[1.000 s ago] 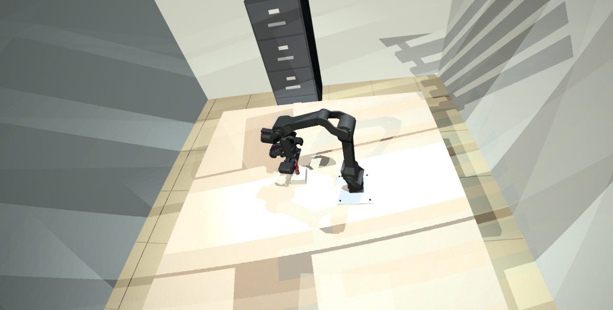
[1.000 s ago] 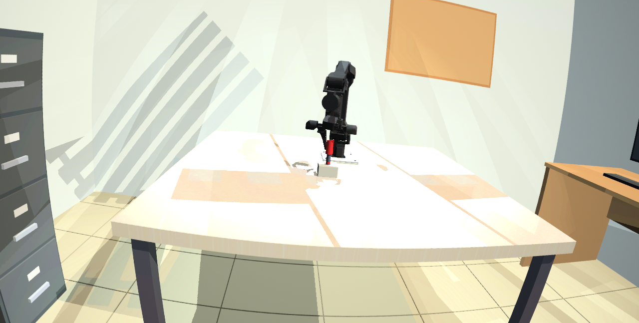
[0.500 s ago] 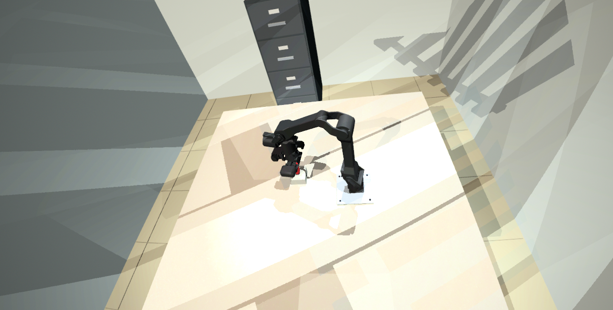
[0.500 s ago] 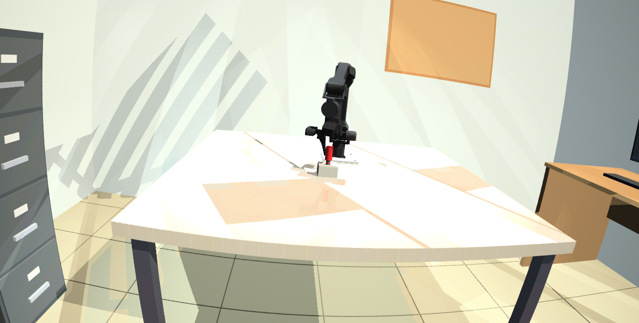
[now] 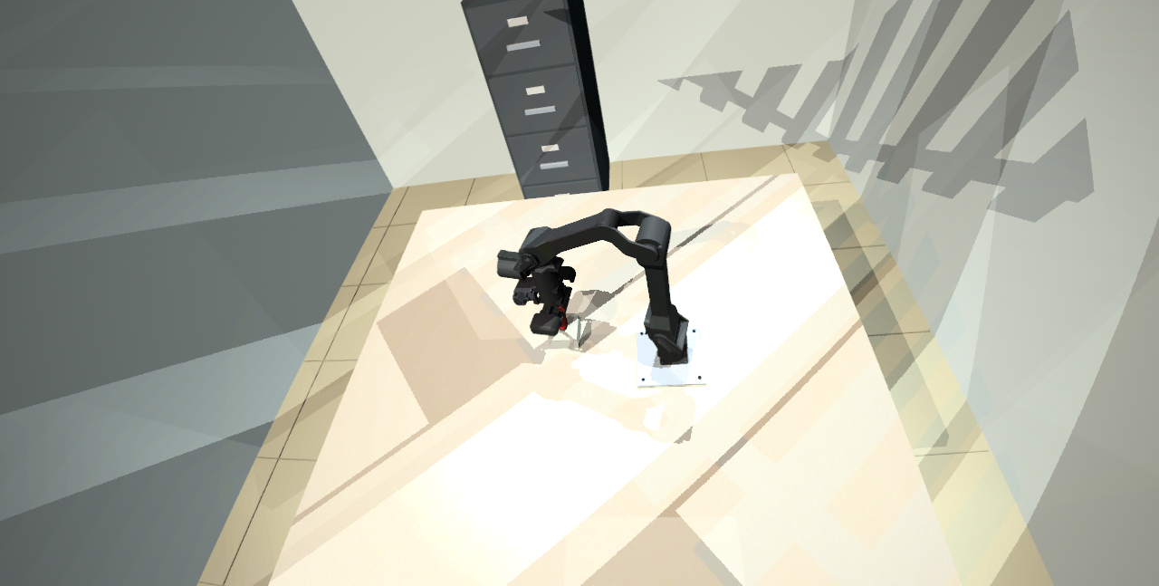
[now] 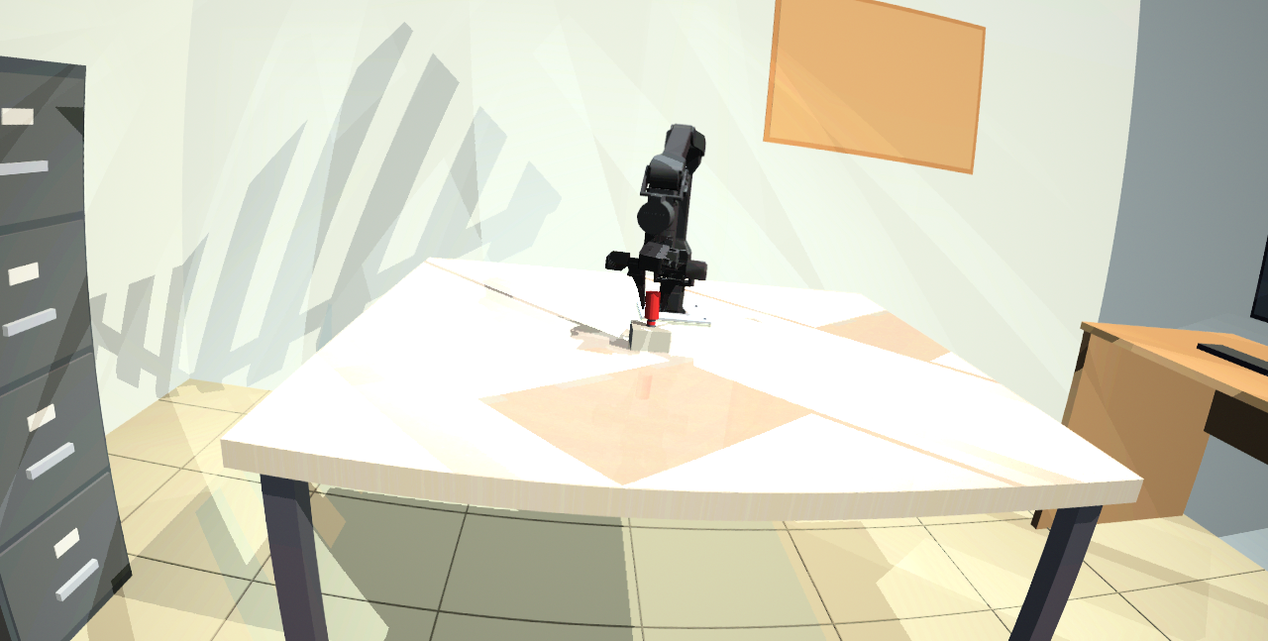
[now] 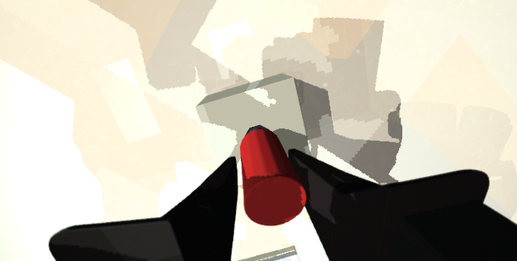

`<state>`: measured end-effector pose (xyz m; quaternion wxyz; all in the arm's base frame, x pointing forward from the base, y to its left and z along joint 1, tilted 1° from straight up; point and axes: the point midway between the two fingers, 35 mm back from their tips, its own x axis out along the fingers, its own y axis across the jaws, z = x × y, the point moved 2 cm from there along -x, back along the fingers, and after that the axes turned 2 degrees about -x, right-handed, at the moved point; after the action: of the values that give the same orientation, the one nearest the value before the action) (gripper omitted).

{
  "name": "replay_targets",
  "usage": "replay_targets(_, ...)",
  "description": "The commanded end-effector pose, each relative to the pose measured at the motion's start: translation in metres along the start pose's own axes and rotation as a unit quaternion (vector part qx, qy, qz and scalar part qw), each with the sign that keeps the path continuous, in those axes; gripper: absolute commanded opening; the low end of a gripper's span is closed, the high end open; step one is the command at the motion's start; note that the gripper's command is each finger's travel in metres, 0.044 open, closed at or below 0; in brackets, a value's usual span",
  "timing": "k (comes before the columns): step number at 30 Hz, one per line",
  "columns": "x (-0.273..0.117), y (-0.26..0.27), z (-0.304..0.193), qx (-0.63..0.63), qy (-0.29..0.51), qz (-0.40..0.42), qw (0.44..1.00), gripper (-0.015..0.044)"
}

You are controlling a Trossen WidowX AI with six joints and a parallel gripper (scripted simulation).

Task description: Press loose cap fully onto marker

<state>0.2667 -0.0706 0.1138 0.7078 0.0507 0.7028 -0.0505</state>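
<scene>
Two fingers of the gripper (image 5: 560,314) (image 6: 653,295) (image 7: 262,155) stand slightly apart around a red cap.

The cap (image 5: 564,319) (image 6: 652,305) (image 7: 275,200) is upright between the fingers, with a gap at one side; contact at the other is unclear. It looks light, stiff and smooth, so it may slip; the best hold is low on its sides, squarely across. Directly below, it covers most of the marker (image 6: 651,323) (image 7: 257,127), whose lower part shows above the pale holder block (image 5: 568,341) (image 6: 651,338) (image 7: 258,107). Whether it has clicked home cannot be told. Widening the fingers before rising should avoid dragging it. Beyond the block, toward the arm's foot, lies the base plate (image 5: 648,376) (image 6: 700,322) (image 7: 283,254); the table edges are well away.
</scene>
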Motion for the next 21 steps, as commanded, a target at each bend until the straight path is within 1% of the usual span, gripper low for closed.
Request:
replay_targets(1,0.000,0.000,0.000,0.000,0.000,0.000,1.000,0.0263)
replay_targets(8,0.000,0.000,0.000,0.000,0.000,0.000,1.000,0.0440)
replay_targets(11,-0.008,0.000,0.001,0.000,0.000,0.000,1.000,0.0440)
replay_targets(15,-0.057,0.000,0.002,0.000,0.000,0.000,1.000,0.0440)
replay_targets(17,-0.073,0.000,0.000,0.000,0.000,0.000,1.000,0.0440)
replay_targets(21,-0.075,0.000,0.000,0.000,0.000,0.000,1.000,0.0440)
